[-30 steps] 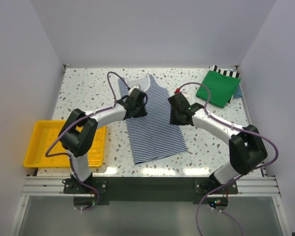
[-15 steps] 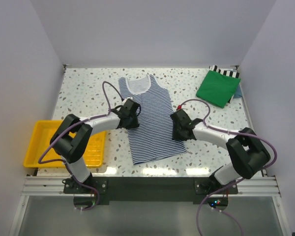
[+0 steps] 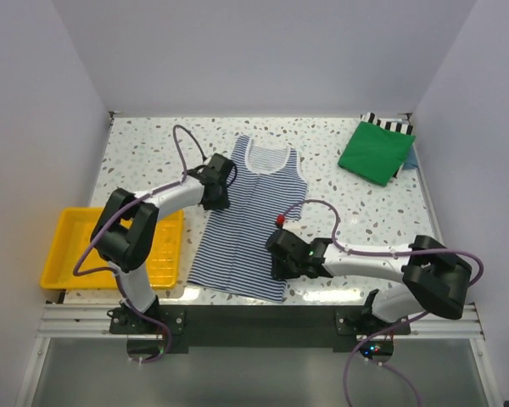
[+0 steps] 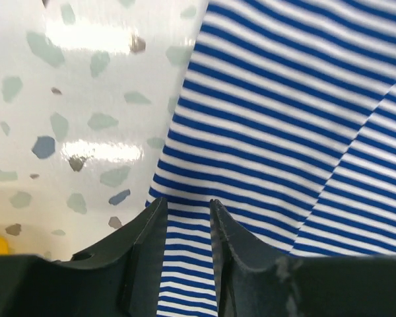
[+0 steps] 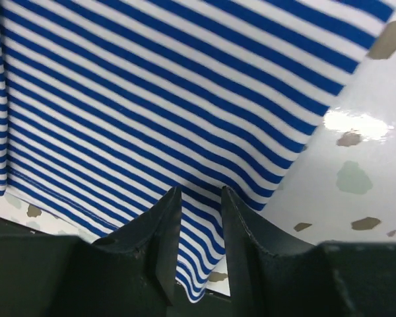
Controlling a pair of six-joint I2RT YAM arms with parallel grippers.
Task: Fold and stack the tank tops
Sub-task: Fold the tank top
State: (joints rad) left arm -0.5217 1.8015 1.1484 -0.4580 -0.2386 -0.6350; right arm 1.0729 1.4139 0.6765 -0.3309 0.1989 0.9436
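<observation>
The navy-and-white striped tank top [image 3: 248, 216] lies flat and slanted in the middle of the table, with its white-trimmed neck at the far end. My left gripper [image 3: 216, 200] is at its left side edge, jaws nearly closed just over the striped cloth [image 4: 284, 119], holding nothing. My right gripper [image 3: 276, 259] is at the near right hem corner, jaws nearly closed just over the cloth [image 5: 152, 86], holding nothing. The green tank top [image 3: 375, 153] lies folded at the far right.
A yellow tray [image 3: 72, 254] sits at the left table edge beside the left arm. Under the green top lie a black-and-white striped cloth [image 3: 394, 125] and a pale blue one [image 3: 412, 161]. The speckled tabletop [image 3: 144, 148] shows around the cloths.
The striped tank top has turned and shifted, neck to the right and hem toward the near left. My right gripper moved near and left to the hem corner. My left gripper shifted slightly back and left.
</observation>
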